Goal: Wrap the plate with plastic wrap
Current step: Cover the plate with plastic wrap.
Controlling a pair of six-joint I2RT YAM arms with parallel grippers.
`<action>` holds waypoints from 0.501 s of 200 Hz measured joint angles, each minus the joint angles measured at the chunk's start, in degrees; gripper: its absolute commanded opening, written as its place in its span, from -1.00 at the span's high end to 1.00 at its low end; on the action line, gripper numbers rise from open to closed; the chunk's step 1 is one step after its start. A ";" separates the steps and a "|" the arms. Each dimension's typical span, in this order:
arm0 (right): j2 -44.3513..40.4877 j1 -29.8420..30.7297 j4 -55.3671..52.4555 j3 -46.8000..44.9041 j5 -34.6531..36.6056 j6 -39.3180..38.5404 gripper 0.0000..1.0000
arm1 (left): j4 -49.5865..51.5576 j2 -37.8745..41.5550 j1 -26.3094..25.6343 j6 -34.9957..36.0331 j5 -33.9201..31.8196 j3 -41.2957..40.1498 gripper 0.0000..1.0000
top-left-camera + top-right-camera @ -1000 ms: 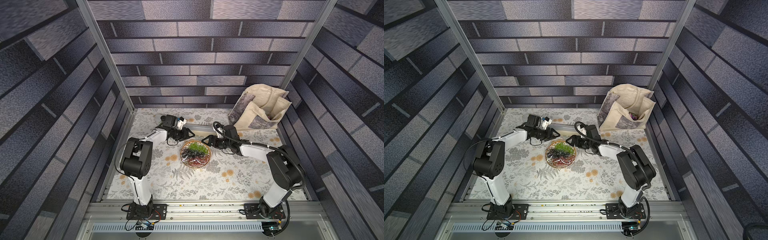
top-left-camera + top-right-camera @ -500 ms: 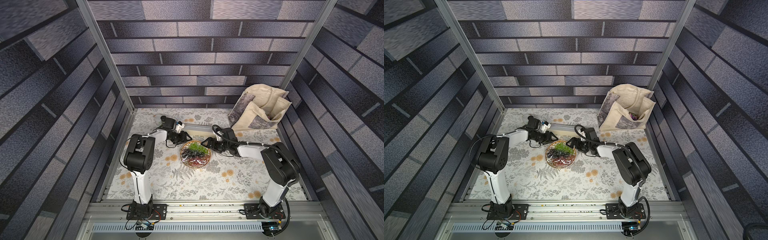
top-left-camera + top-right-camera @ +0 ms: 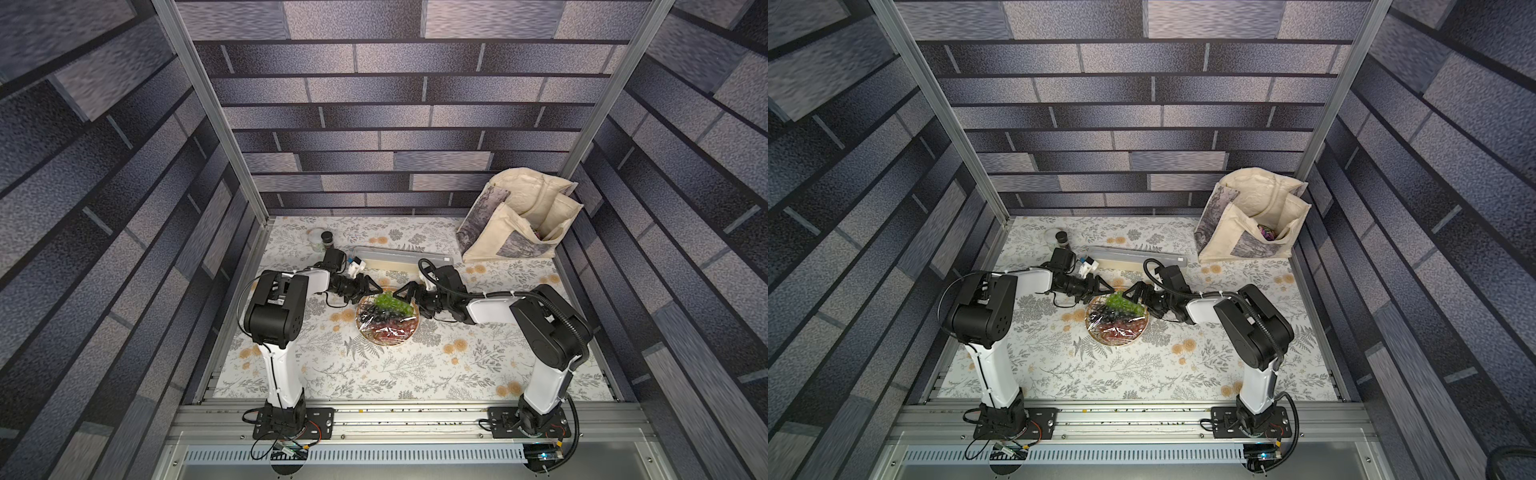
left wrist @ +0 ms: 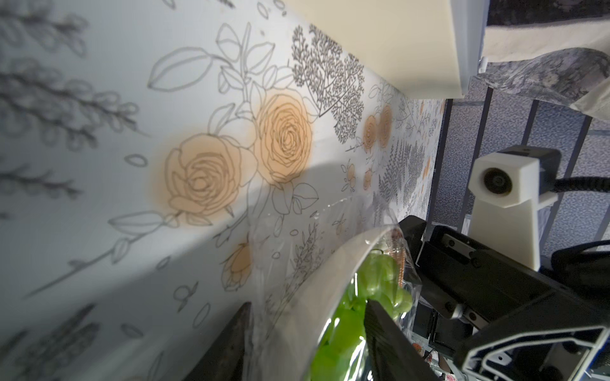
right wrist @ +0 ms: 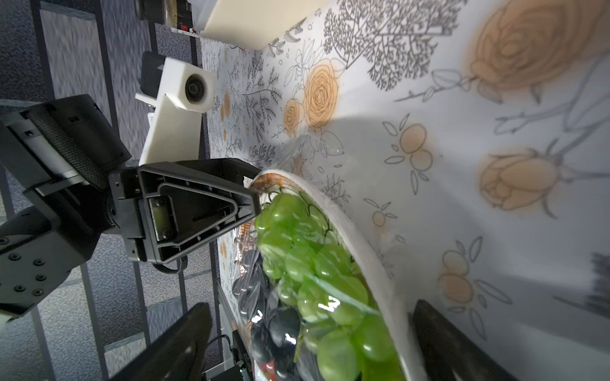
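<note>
In both top views: plate [image 3: 388, 322] near middle under crinkled plastic wrap [image 3: 384, 330]; left gripper [image 3: 375, 289] and right gripper [image 3: 401, 293] at far rim.
Left wrist: half-spread astride rim and loose wrap; pinching or not, cannot tell.
Right wrist: spread wide astride rim, nothing held.
Likely light, clingy, tear-prone; best pinched at loose edge, tucked under stiff rim.

Top views: even overhead light, moderately dim; dark grey brick-pattern walls [image 3: 374, 124] stretched by wide-angle distortion toward edges. Wrist views: white floral tablecloth [image 4: 99, 165] bright, blurred close up, crossed by soft grey shadows. Small glints on clear crinkly plastic wrap [image 5: 333, 298].
</note>
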State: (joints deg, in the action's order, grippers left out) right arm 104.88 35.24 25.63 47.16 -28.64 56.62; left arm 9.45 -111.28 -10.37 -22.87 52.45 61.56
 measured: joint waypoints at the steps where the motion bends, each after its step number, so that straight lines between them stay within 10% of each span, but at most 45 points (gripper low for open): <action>1: 0.00 0.00 0.00 -0.07 0.04 -0.02 -0.97 | -0.04 0.07 0.02 -0.04 0.00 -0.07 -0.16; 100: -15.39 -0.74 -23.96 -0.50 7.58 -5.86 -1.00 | 0.90 12.72 7.41 -1.60 -1.66 -6.95 -0.17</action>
State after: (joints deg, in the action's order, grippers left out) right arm 89.49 34.50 1.67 46.65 -21.06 50.76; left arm 10.35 -98.56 -2.96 -24.47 50.78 54.61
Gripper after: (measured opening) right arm 0.999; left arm 0.587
